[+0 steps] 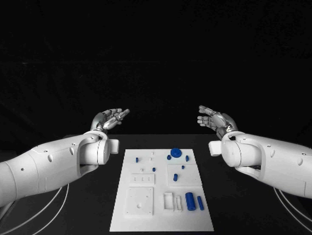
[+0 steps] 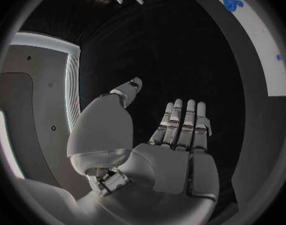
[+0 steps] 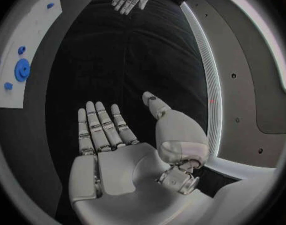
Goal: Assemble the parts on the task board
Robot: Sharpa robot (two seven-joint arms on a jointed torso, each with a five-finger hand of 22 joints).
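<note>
The white task board [image 1: 163, 215] lies in the middle of the black table, with small blue parts on it. A round blue part [image 1: 176, 152] sits near its far edge, and two blue cylinders [image 1: 190, 201] lie near its front right. My left hand [image 1: 109, 119] is raised beyond the board's far left corner, fingers slightly curled and close together, holding nothing. My right hand [image 1: 213, 119] is raised beyond the far right corner, spread and likewise empty. The left wrist view shows my left hand [image 2: 174, 145] part open, with the board [image 2: 258, 40] off to one side. The right wrist view shows my right hand [image 3: 112, 145] flat.
White raised blocks [image 1: 140, 200] and slots [image 1: 168, 199] stand on the board's front half. Bare black table [image 1: 254, 210] flanks the board on both sides. White cables [image 1: 50, 215] curve along the table's left front.
</note>
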